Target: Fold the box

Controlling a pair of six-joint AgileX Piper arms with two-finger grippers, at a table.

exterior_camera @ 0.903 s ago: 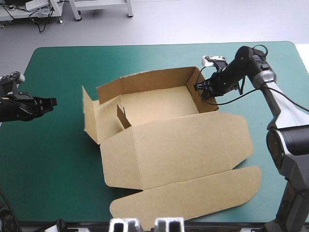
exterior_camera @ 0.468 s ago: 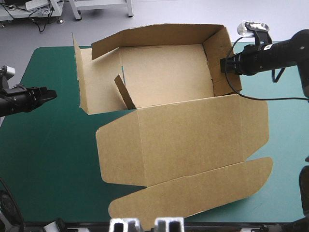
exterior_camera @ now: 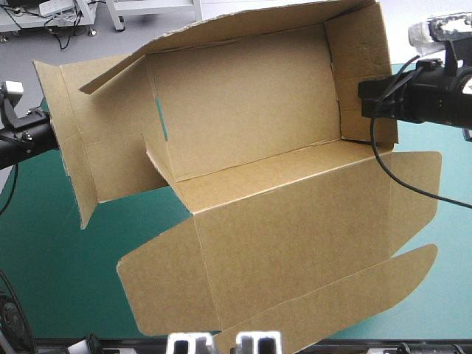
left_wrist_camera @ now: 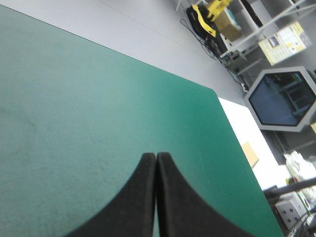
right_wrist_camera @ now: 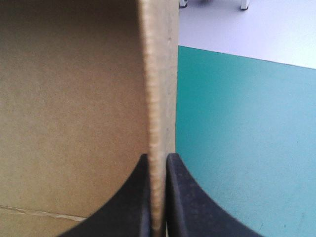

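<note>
The right hand (right_wrist_camera: 157,158) clamps a side-wall edge of the raised box (exterior_camera: 243,110), with open worktop (right_wrist_camera: 237,123) beside it. The tray shows bare board. The left hand (left_wrist_camera: 156,157), pressed together, faces open worktop.

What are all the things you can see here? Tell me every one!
box: one, brown, walls raised, held up over the middle of the table, lid flaps spread toward the near edge.
table cover: one, teal-green, under and around the box.
left gripper: one, black fingers shut on nothing, over bare cover at the table's left side.
right gripper: one, black fingers pinching the box's right wall.
</note>
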